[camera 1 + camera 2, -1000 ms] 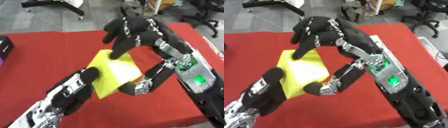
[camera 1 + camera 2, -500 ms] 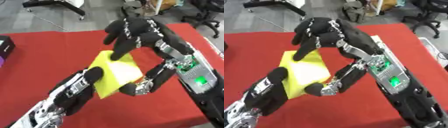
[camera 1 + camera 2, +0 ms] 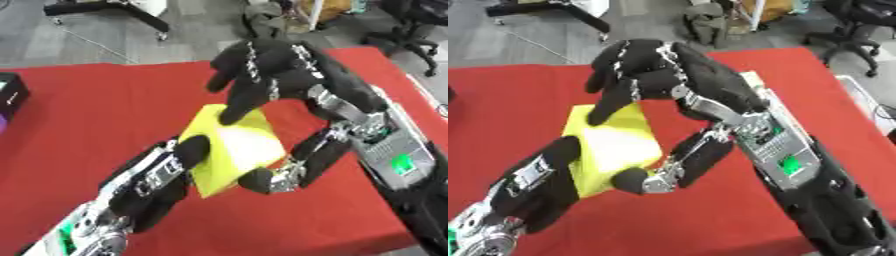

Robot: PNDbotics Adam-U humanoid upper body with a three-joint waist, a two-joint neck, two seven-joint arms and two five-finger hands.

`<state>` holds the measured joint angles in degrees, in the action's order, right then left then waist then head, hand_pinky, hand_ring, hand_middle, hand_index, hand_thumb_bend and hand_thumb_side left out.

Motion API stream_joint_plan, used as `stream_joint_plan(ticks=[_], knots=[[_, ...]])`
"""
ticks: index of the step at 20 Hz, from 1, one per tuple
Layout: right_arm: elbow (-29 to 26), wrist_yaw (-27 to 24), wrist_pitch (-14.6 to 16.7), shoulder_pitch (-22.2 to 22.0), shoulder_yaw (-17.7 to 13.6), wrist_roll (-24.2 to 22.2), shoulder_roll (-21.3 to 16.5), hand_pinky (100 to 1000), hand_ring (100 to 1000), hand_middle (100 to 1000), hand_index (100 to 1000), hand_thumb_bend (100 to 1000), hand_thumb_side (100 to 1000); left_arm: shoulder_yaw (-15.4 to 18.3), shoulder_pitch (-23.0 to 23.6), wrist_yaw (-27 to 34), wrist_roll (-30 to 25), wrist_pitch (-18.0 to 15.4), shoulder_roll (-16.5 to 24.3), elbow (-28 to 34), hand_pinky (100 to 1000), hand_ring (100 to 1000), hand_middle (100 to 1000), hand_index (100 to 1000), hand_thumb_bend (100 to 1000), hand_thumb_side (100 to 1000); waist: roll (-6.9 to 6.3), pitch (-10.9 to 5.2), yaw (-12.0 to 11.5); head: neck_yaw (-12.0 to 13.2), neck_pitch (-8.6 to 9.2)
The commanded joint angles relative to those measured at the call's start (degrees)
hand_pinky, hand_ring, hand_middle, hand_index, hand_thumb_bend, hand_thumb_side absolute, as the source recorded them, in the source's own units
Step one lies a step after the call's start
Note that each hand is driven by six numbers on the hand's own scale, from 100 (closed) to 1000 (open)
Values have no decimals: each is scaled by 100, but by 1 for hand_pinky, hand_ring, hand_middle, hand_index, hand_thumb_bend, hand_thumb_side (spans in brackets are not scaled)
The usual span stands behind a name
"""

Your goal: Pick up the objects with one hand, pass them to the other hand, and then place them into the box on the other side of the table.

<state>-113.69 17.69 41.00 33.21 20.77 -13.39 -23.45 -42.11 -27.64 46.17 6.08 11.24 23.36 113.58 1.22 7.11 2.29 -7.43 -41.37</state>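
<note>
1. The red table (image 3: pixel 96 110) fills most of the picture. No box shows on it, unless the dark thing (image 3: pixel 10 92) at the left edge is one.
2. The right hand (image 3: pixel 271 70) comes in from the right to the middle. Its fingers (image 3: pixel 241 102) rest on the top of the yellow block (image 3: pixel 241 150) and its thumb (image 3: pixel 262 179) presses below, so it pinches the block.
3. The left hand (image 3: pixel 162 175) reaches up from the lower left. It is at the left side of the block, touching it. I cannot tell if its fingers are curled.
4. The block is in the middle, between both hands and above the table.
5. If the right hand lets go before the left hand's grip is good, the smooth block could slip, tip and fall.
</note>
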Motion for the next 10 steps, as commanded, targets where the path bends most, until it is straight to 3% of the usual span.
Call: stream_joint_plan(ticks=[1, 4, 6, 10], knots=[[-90, 62, 68, 24, 71, -102, -52, 770, 708, 505, 712, 278, 359, 27, -136, 80, 297, 53, -72, 101, 917, 497, 398, 459, 158, 478, 8, -100, 1, 11, 40], [-90, 118, 117, -4, 42, -159, -63, 779, 737, 574, 796, 367, 378, 19, -126, 102, 407, 60, -72, 101, 917, 492, 388, 443, 148, 476, 10, -98, 1, 23, 21], [-90, 150, 130, -17, 16, -169, -61, 787, 761, 675, 885, 458, 402, 8, -108, 103, 427, 61, -66, 101, 918, 495, 392, 443, 153, 480, 10, -97, -1, 26, 10], [-90, 247, 93, -41, -46, -120, -50, 807, 804, 798, 962, 565, 478, -13, -43, 75, 398, 64, -53, 101, 919, 498, 395, 443, 152, 481, 9, -98, -6, 27, 2]])
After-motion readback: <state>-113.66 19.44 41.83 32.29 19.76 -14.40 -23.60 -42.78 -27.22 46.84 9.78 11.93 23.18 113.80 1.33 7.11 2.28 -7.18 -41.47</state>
